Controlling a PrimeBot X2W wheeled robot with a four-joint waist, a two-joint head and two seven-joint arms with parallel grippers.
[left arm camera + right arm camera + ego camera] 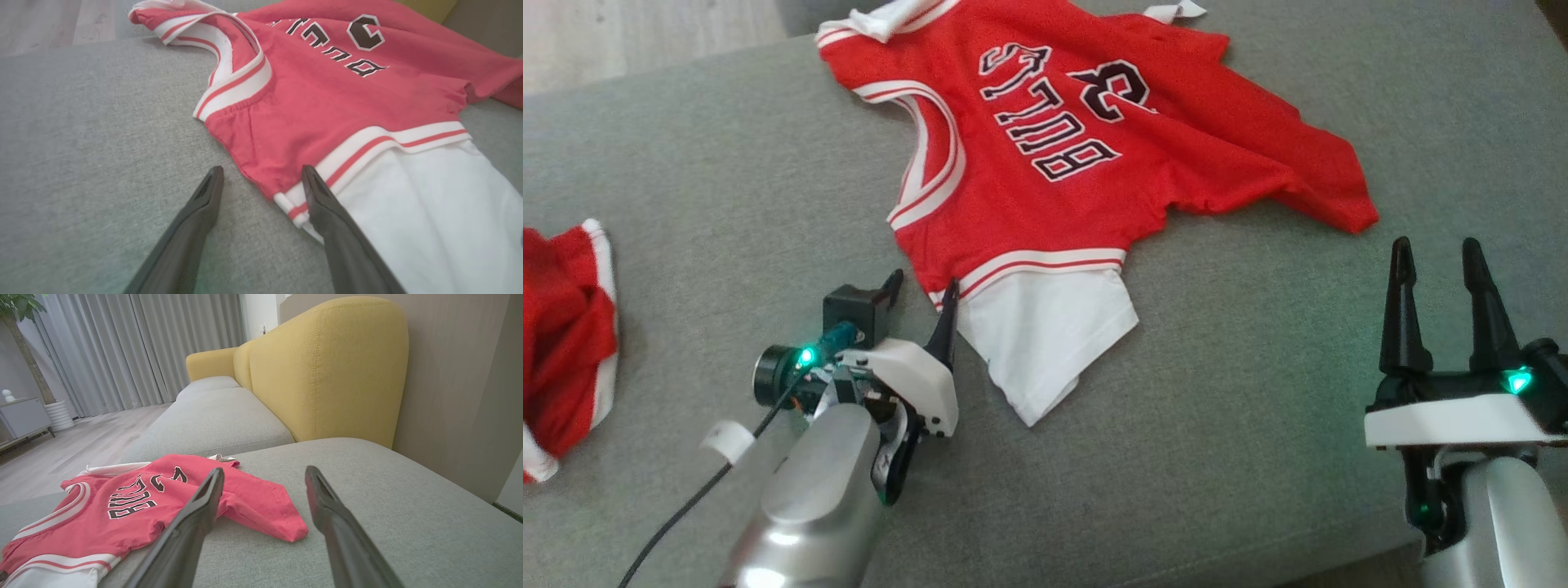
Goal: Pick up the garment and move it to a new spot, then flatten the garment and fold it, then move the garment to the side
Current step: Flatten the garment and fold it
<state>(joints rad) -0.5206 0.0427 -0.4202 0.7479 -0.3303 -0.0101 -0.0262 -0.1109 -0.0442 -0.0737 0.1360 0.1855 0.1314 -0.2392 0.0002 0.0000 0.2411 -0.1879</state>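
Bare grey sofa cushion (727,163) surrounds the red Bulls jersey (1054,188). The left gripper (923,283) gapes astride its hem corner; the right gripper (1436,245) is spread, empty.

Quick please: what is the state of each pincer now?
Left pincer: open, nothing gripped, at the hem corner of the jersey.
Right pincer: open, empty, apart from the jersey.

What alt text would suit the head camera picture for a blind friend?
A red and white basketball jersey lies rumpled on a grey couch cushion. The left fingers stand open at its striped near corner; the right fingers stand open, apart from it. Another red garment lies at the left edge.
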